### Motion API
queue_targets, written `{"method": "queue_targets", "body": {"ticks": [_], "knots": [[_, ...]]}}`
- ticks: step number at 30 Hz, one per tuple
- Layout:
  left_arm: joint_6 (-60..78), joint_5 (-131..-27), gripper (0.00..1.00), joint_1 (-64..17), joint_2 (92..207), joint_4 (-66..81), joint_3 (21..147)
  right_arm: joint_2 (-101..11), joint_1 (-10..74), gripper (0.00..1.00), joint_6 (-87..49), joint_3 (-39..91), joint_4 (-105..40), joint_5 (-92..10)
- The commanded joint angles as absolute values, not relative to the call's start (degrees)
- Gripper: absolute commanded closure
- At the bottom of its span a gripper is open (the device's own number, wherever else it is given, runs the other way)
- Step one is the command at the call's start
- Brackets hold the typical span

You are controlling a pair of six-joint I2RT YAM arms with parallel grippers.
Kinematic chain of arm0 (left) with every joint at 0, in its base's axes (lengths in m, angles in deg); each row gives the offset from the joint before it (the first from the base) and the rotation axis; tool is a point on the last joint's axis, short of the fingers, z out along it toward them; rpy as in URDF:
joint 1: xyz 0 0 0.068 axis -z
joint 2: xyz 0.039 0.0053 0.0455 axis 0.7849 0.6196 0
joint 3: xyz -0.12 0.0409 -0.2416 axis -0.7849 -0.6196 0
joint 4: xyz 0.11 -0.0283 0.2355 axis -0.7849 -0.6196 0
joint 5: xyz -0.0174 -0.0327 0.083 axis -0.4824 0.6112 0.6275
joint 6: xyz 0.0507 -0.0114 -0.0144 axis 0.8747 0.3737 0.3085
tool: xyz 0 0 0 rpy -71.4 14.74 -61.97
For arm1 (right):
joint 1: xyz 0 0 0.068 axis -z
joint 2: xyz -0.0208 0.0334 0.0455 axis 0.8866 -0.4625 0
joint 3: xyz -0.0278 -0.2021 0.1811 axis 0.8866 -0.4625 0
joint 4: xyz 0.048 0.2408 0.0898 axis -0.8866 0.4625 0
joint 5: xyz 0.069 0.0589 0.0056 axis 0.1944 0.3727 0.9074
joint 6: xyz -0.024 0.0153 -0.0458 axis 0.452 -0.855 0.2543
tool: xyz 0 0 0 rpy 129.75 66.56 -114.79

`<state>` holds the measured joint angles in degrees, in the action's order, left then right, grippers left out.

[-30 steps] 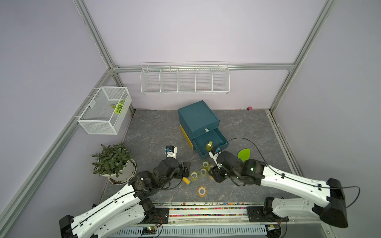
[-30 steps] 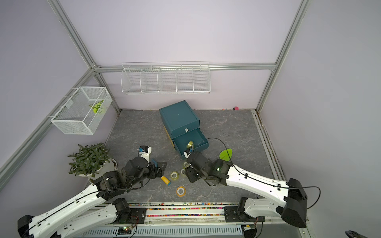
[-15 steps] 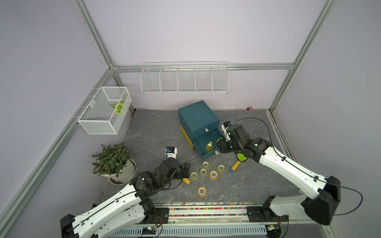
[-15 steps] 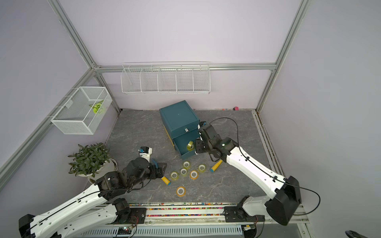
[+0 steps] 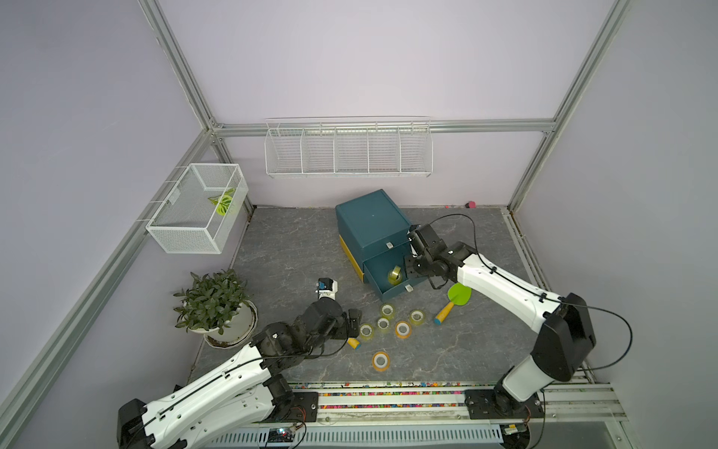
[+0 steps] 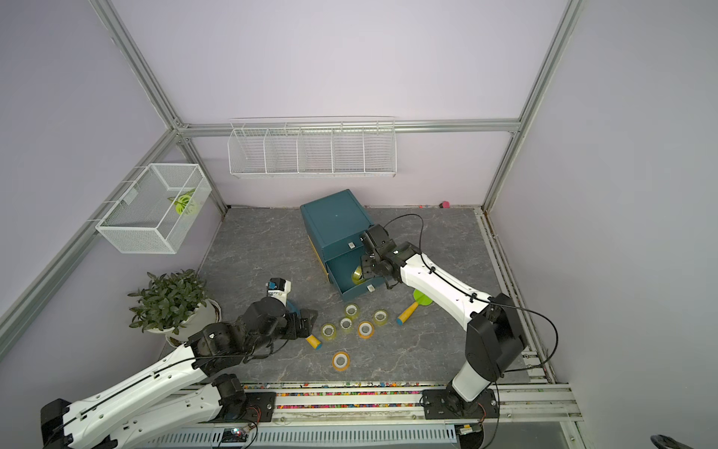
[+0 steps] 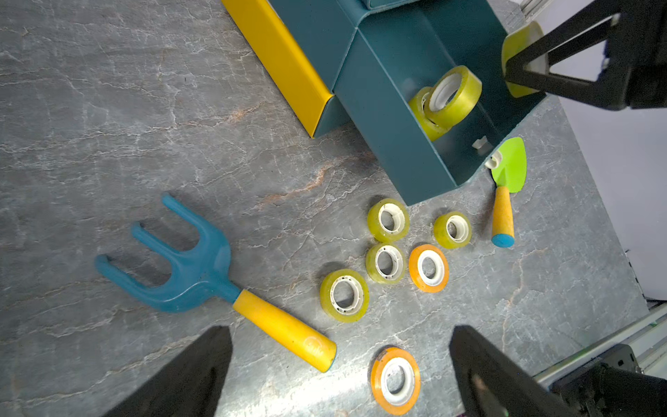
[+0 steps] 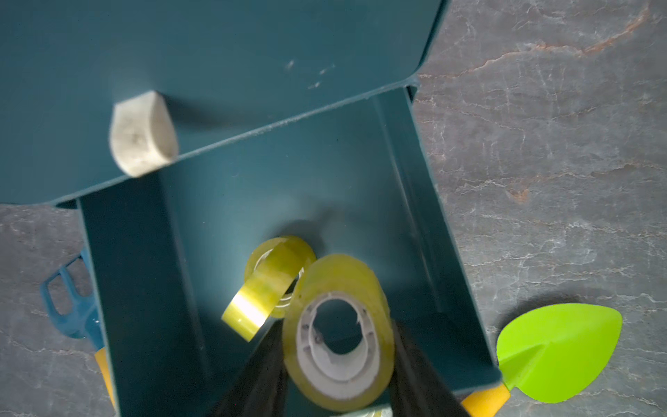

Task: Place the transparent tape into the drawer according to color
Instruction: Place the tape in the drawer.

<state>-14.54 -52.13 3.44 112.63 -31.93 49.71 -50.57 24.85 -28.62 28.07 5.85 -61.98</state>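
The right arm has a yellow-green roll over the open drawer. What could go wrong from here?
1. The right gripper holds a yellow-green roll near the wall of the open drawer, above a tilted roll inside; released, it may bounce off that and escape.
2. An orange roll lies close beside a green-tinted floor roll, just ahead of the open left gripper; a grasp there may nudge both or take the wrong colour.

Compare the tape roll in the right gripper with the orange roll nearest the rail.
The held roll is yellow-green; the orange roll is not. The held roll is clamped, tilted, in the right gripper; the orange roll lies flat and free. The held roll hangs over the open drawer; the orange roll rests on the table. Both have white cores.
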Motion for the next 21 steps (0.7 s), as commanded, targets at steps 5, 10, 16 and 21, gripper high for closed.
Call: {"method": "queue_targets", "body": {"ticks": [5,10,16,21], "knots": [[-14.5,-53.3,0.0,3.6,113.9,-30.8,48.8,-52.5,25.0,0.45,-28.7,32.3,9.0,-61.9],[-13.8,-53.9,0.0,3.6,114.9,-30.3,49.0,-50.8,25.0,0.43,-28.7,33.7,9.9,-60.5],[-13.4,-54.5,0.0,3.6,116.2,-30.0,49.1,-44.0,24.9,0.43,-28.3,29.1,6.7,-56.2],[-13.3,-54.8,0.0,3.6,117.1,-29.6,49.3,-36.5,23.6,0.43,-29.2,23.4,4.6,-54.6]]}}
